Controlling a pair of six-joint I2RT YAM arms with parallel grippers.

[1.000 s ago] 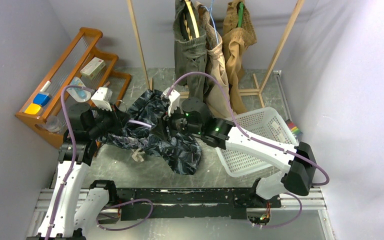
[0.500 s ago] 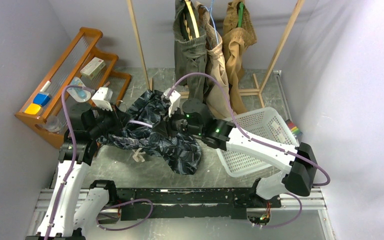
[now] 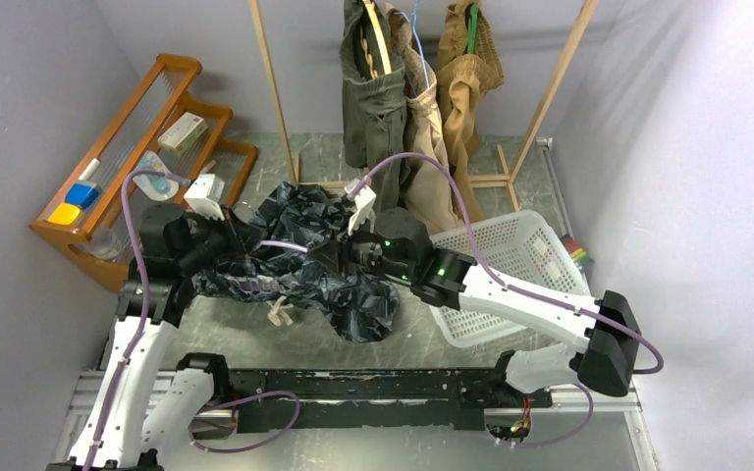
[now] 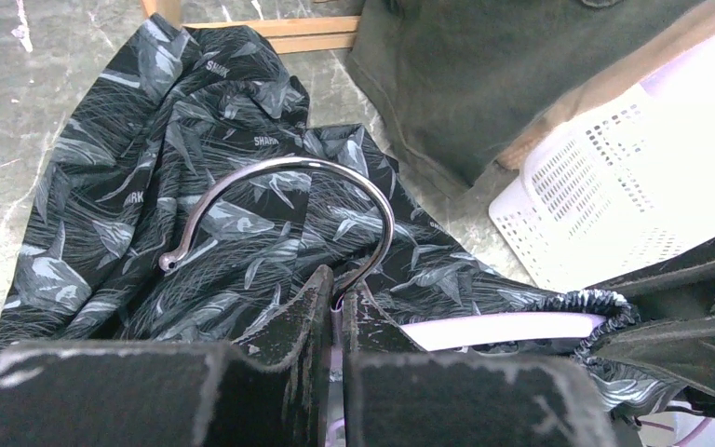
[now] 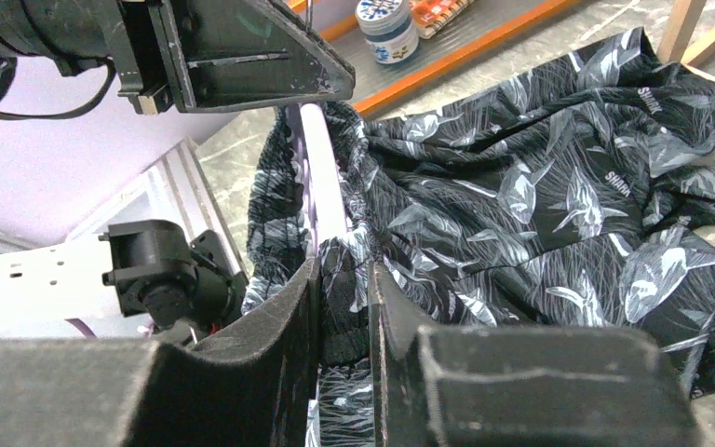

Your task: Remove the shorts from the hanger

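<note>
The dark navy shorts [image 3: 324, 270] with pale print lie in a heap on the table, still draped over a pale lilac hanger [image 3: 275, 242]. My left gripper [image 4: 337, 284] is shut on the hanger at the foot of its metal hook [image 4: 335, 168]. The lilac bar [image 4: 493, 328] runs right from there into the waistband. My right gripper [image 5: 343, 279] is shut on the bunched waistband of the navy shorts [image 5: 540, 196], beside the hanger bar [image 5: 321, 177]. Olive green shorts [image 3: 373, 108], beige shorts [image 3: 427, 128] and tan-brown shorts [image 3: 466, 78] hang on the rack behind.
A white plastic basket [image 3: 511, 285] sits at the right, partly under my right arm. A wooden shelf [image 3: 147, 128] with small items stands at the left. The rack's wooden legs [image 3: 273, 88] rise behind the navy shorts.
My right gripper has closed onto the navy waistband and its arm has shifted right and nearer. The cloth has bunched toward it. The left gripper has kept its hold on the hanger.
</note>
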